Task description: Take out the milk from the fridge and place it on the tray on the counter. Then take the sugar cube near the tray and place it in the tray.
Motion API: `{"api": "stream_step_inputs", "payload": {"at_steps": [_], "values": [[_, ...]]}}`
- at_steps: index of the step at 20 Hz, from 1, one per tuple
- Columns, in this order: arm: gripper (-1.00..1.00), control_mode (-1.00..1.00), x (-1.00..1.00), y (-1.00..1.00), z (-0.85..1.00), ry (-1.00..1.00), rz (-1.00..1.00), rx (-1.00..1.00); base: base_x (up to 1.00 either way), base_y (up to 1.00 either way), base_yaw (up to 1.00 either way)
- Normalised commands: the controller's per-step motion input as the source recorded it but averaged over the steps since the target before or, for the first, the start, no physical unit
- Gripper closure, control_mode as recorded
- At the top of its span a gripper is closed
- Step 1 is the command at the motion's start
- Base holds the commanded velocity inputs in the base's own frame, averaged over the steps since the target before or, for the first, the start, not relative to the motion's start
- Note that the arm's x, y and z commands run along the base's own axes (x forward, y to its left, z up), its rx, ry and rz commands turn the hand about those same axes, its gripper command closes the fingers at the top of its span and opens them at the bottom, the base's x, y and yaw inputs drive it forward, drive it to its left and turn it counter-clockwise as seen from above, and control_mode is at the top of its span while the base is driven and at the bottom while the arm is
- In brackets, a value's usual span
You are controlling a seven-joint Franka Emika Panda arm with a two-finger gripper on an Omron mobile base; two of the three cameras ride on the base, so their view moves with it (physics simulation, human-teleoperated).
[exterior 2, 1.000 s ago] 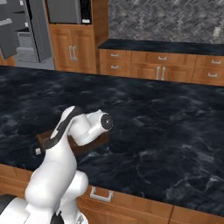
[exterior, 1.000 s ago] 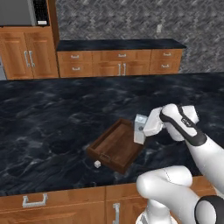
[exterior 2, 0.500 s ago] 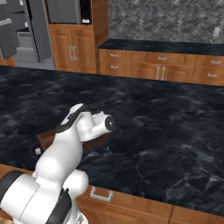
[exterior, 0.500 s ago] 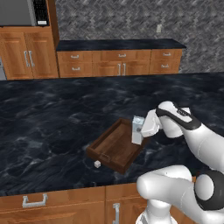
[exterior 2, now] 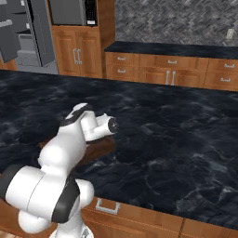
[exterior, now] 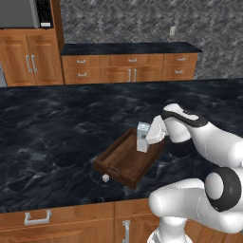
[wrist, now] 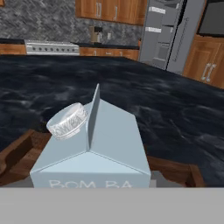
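The milk (exterior: 142,137) is a pale carton with a gabled top and a white cap, standing upright over the right, far part of the dark-brown tray (exterior: 122,163). My gripper (exterior: 148,136) is shut on it from the right. In the hand view the milk (wrist: 109,140) sits very close, with the tray's rims (wrist: 17,153) showing on both sides below it. Whether the carton's base touches the tray floor is hidden. The sugar cube (exterior: 105,178) lies on the counter (exterior: 57,123) just off the tray's near left corner. The fridge (exterior 2: 28,32) stands open at the far left.
Wooden cabinets (exterior: 128,69) with a black top line the back wall. A microwave (exterior 2: 72,11) sits above the cabinets beside the fridge. My arm's white elbow (exterior 2: 60,153) covers most of the tray (exterior 2: 100,148) in the right base view.
My hand has carried the milk a little to the left, further over the tray. The arm's elbow has swung higher. The tray and the sugar cube have stayed put.
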Motion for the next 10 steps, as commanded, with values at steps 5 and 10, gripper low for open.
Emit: {"api": "stream_step_inputs", "payload": {"at_steps": [5, 10], "values": [[1.0, -1.0, 0.23, 0.03, -0.22, -0.1, 0.0, 0.0, 0.0, 0.0, 0.0], [1.0, -1.0, 0.22, 0.0, -0.39, -0.04, 0.0, 0.0, 0.0, 0.0, 0.0]]}}
